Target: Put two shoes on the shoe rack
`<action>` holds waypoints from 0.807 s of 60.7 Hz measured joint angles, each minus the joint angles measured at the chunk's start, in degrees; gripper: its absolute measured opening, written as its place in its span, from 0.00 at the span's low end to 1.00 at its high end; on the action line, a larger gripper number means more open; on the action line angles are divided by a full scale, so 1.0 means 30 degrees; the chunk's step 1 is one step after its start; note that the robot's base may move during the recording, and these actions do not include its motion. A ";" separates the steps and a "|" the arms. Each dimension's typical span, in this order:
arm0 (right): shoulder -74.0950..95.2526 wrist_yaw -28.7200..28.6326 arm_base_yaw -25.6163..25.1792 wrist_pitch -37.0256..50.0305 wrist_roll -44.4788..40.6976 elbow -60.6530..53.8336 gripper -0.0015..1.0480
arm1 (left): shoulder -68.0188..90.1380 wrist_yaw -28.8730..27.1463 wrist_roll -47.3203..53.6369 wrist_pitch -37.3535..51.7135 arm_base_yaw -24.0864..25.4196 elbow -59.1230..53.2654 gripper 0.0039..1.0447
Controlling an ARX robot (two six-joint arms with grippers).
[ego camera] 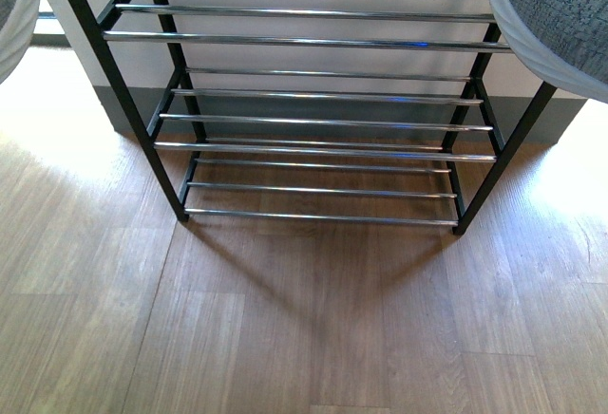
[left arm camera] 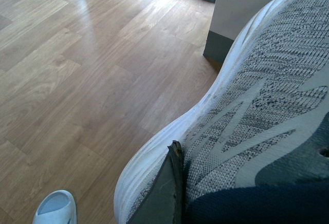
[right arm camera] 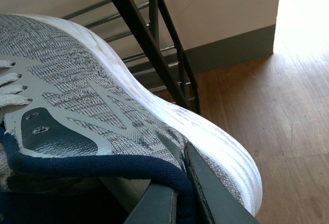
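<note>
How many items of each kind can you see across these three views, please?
Grey sneakers: 2
Shoe rack: 1
White slipper: 1
Total: 4

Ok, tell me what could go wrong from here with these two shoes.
1. The right gripper grips the right shoe only by its navy collar; the knit may give and the shoe may swing or slip.
2. That shoe hangs close to the rack's black side frame; its sole might clip it.
3. The shelves are spaced chrome bars; a shoe landing tilted could rock or dip between them.
</note>
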 joint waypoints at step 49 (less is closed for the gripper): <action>0.0007 -0.0007 0.0000 0.0000 0.0000 -0.0015 0.01 | 0.0000 0.0029 0.0000 -0.0007 0.0000 0.0000 0.01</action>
